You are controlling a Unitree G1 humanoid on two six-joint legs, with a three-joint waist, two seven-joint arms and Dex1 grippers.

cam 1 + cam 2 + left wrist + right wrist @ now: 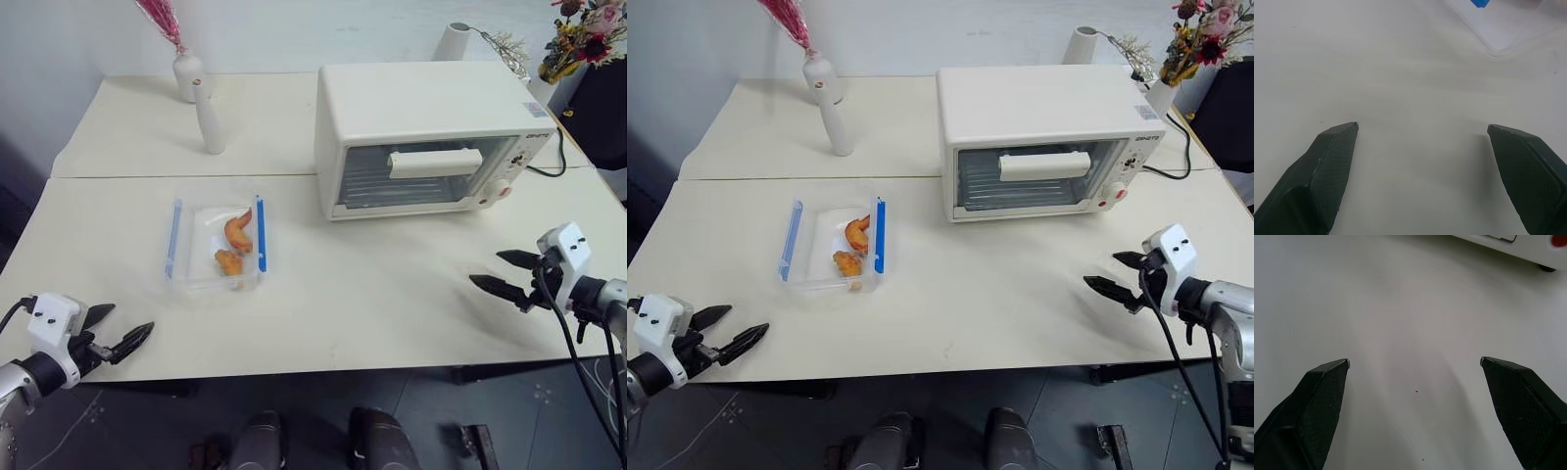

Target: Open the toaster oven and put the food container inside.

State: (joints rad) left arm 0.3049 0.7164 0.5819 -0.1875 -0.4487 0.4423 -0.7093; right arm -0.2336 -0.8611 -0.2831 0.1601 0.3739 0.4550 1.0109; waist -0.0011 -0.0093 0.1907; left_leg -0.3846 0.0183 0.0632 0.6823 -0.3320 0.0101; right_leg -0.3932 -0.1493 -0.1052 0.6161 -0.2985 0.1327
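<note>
Cream desk [392, 313] runs back to a pale wall. At its far right stands the toaster oven [426, 137], door shut, with small writing above its knobs too small to read. Near the left middle lies the food container [216, 243], fried pieces inside. Left end effector [116, 331] hovers at the near left edge, right end effector [502, 272] over the right edge; both point inward, fingers spread wide, holding nothing.
</note>
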